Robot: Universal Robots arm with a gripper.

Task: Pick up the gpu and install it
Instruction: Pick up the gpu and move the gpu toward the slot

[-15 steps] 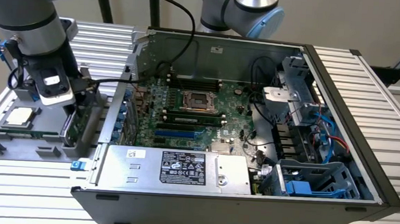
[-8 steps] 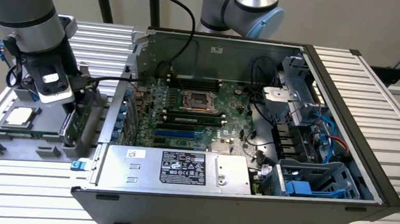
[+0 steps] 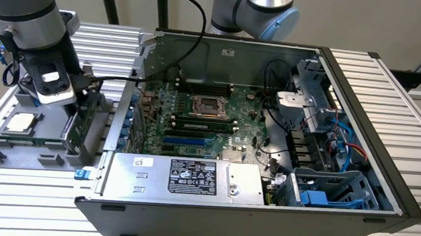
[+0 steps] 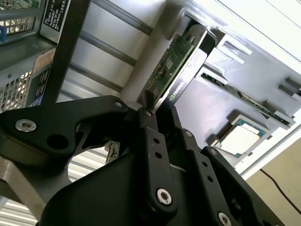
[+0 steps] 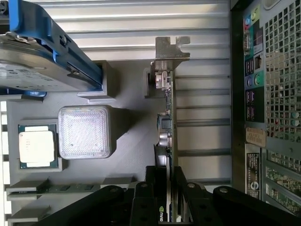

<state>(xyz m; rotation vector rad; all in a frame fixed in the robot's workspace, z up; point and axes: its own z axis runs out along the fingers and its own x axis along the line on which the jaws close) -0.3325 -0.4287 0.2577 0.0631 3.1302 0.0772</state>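
Gpu [image 5: 169,127] stands on edge, gripper [image 5: 168,175] seemingly clamped around it.

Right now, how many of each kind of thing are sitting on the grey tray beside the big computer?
On the grey tray, in the first wrist view:
gpu: 1
processor chip: 1
hard drive with blue clips: 1
memory stick: 1
pale ridged block: 1
Total: 5

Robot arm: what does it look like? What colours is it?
The arm is a fat silver-grey tube with a black cable trailing from it. Its gripper is black, built of chunky jointed bars dotted with silver bolts.
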